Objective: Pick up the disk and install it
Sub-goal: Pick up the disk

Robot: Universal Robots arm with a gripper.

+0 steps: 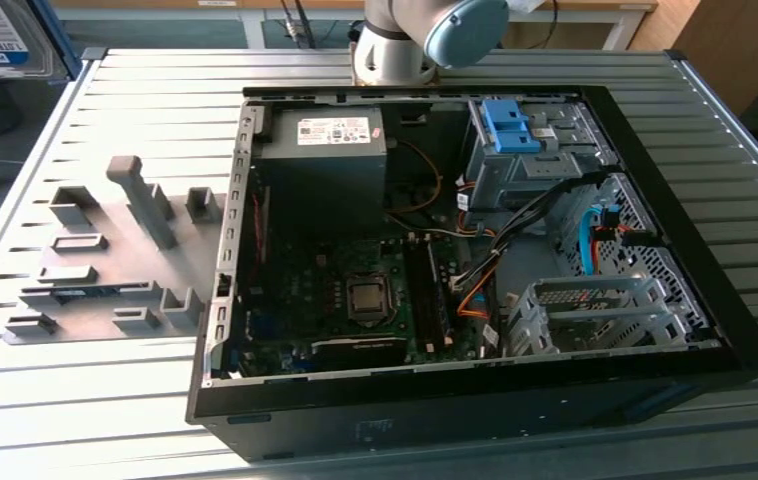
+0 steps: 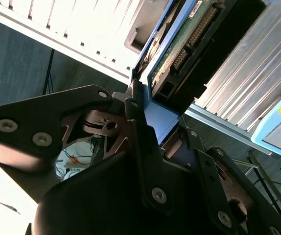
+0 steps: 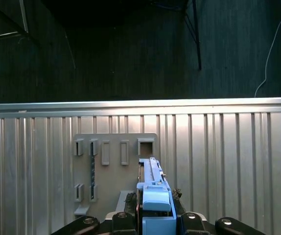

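One disk (image 3: pixel 152 188), up on its edge, and the claw (image 3: pixel 156 215) is closed tight on its blue frame, holding it over the grey holder plate (image 3: pixel 113 171) on the bench (image 3: pixel 228 156). The hold looks to sit at one end only, so a jolt could swing the disk in the grip or let it slide out. In the open computer case (image 1: pixel 419 420), loose cables (image 1: pixel 553 205) crowd the metal drive cage (image 1: pixel 593 315). A tilted disk could snag or jam there.
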